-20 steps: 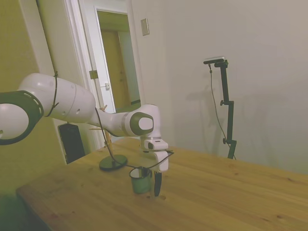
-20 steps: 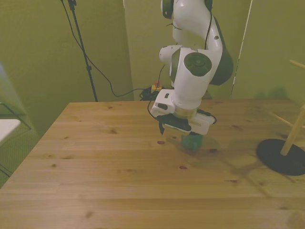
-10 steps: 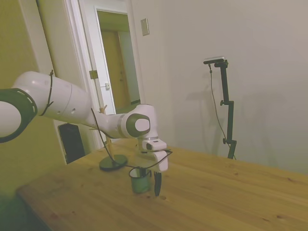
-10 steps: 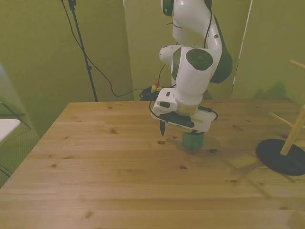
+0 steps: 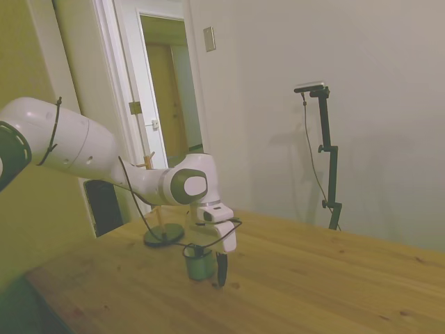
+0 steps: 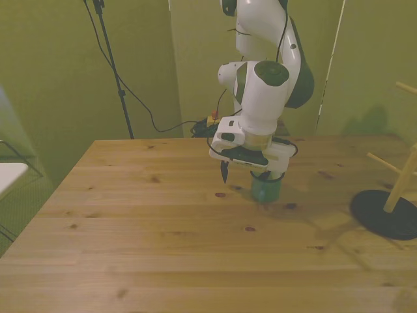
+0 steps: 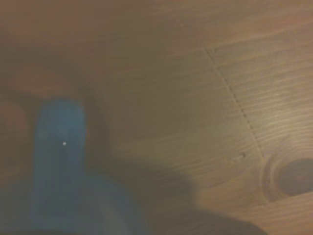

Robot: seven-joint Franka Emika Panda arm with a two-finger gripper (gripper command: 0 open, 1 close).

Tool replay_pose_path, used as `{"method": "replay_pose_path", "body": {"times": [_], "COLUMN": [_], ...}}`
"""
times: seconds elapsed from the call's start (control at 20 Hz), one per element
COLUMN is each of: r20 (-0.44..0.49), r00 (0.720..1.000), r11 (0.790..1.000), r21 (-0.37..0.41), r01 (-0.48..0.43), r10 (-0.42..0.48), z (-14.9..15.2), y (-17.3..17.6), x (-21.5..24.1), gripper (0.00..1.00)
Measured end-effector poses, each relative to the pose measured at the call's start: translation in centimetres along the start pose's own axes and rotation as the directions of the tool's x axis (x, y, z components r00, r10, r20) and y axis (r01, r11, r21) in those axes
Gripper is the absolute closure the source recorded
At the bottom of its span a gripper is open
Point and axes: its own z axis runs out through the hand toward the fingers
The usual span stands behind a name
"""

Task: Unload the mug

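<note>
The mug (image 6: 266,188), small and dark green with a dark rim, stands upright on the wooden table (image 6: 163,248) directly under the white hand. In the side view the mug (image 5: 198,264) shows its handle on the side facing the visible finger. My gripper (image 6: 251,181) is down at the mug and open. One dark finger (image 6: 224,173) hangs apart from the mug, toward the front view's left. The mug and the hand hide the other finger. In the side view the gripper (image 5: 210,273) shows one finger (image 5: 222,268) just beside the mug. A blurred blue-green shape (image 7: 58,161) over wood grain fills the lower left of the wrist view.
The wooden peg stand with a dark round base (image 6: 386,214) stands at the front view's right edge, also seen behind the mug as the peg stand (image 5: 164,234) in the side view. An open doorway (image 5: 170,90) lies beyond the table.
The hand has shifted a little toward the table's far edge and the peg-stand side. The mug has slid slightly the same way, still upright on the table.
</note>
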Motion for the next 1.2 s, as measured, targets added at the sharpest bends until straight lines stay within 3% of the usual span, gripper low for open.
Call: {"method": "replay_pose_path", "body": {"times": [0.45,1.2], "r20": [-0.001,-0.025], "r00": [0.999,0.993], "r11": [0.999,0.987], "r21": [0.011,0.104], "r01": [0.051,0.119], "r10": [-0.051,-0.117], "z": [-0.2,-5.1], "y": [1.1,4.2], "x": [-1.2,-2.4], "gripper": [0.0,0.0]}}
